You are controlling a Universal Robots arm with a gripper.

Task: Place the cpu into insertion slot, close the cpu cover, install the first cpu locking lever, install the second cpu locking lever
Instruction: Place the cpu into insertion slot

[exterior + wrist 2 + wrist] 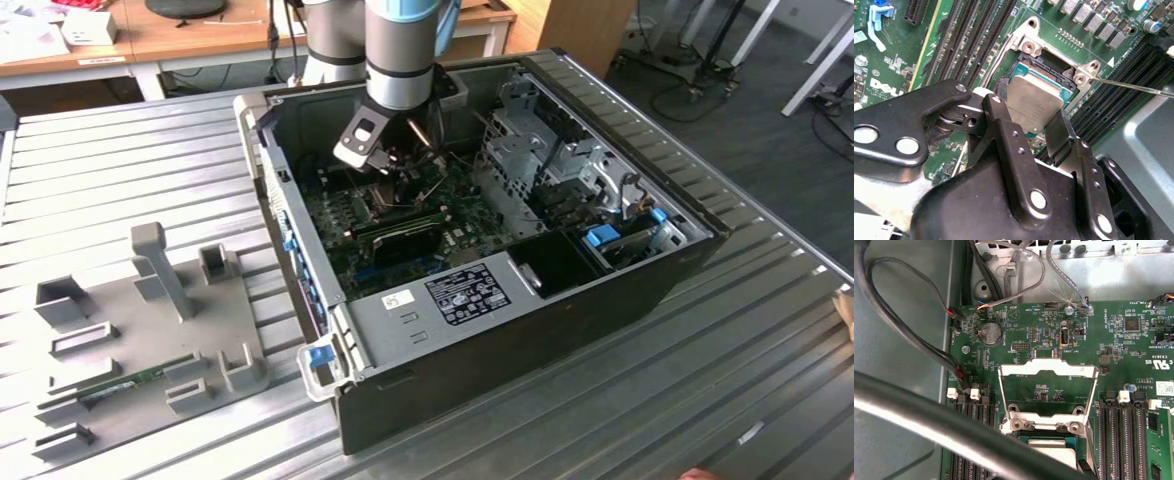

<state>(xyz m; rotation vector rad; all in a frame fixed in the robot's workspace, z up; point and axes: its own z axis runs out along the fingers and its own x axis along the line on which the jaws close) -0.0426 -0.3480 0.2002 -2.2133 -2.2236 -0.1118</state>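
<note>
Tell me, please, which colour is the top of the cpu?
The cpu top is pale silver-beige, clearest in the second wrist view.

Above the insertion slot (1048,67), the gripper (1030,112), clamped on the cpu (1034,97), is taking up the free room. Long memory slots (974,40) are flanking it closely, the cpu cover (1048,390) is standing swung open just beside it, and a thick cable (929,412) is crossing above the board.

Grey arm (398,70) (blue band (411,10)), black screw-studded hand (1030,120)
</note>
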